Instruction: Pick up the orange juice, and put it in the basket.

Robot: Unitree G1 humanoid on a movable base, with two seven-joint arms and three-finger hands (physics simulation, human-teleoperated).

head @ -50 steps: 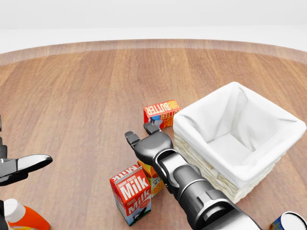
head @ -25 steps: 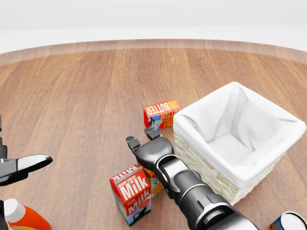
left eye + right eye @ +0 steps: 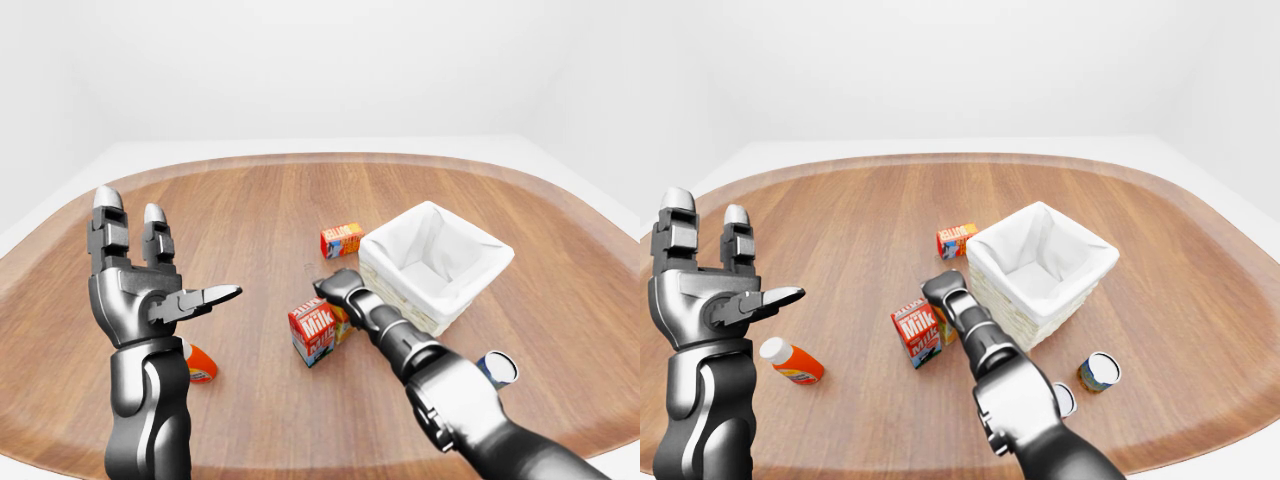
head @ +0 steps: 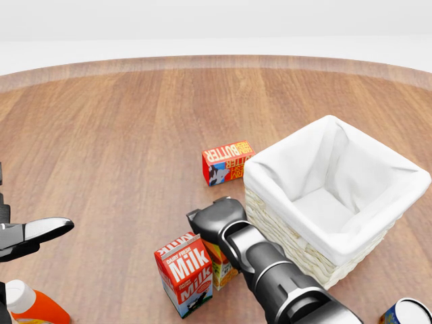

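The orange juice carton (image 4: pixel 221 262) stood on the wooden table (image 4: pixel 121 135), squeezed between the milk carton (image 4: pixel 185 273) on its left and the basket (image 4: pixel 335 196) on its right in the head view. Only a narrow strip of its orange side showed, because the right hand (image 4: pixel 217 221) hung directly over its top and covered it. The carton seemed to stand upright, so its long axis would run up and down, with the printed side turned toward the camera; the top itself was hidden, so the pour side could not be told.

The fingers of the right hand were not visible in any view. They pointed down behind the knuckles, and it could not be told if they had closed on the carton or only stood around it.

The left hand (image 3: pixel 140 290) was raised at the left of the left-eye view, its fingers spread and holding nothing.

The main risk appeared to be the tight place. The milk carton seemed to touch the juice or stand just beside it, so a finger going down on that side could push the milk over or catch both cartons together. A grip taken only at the top could let the tall carton swing or slip during the lift. The basket wall was also near, and the carton's lower end could hit its rim if the lift was too low.
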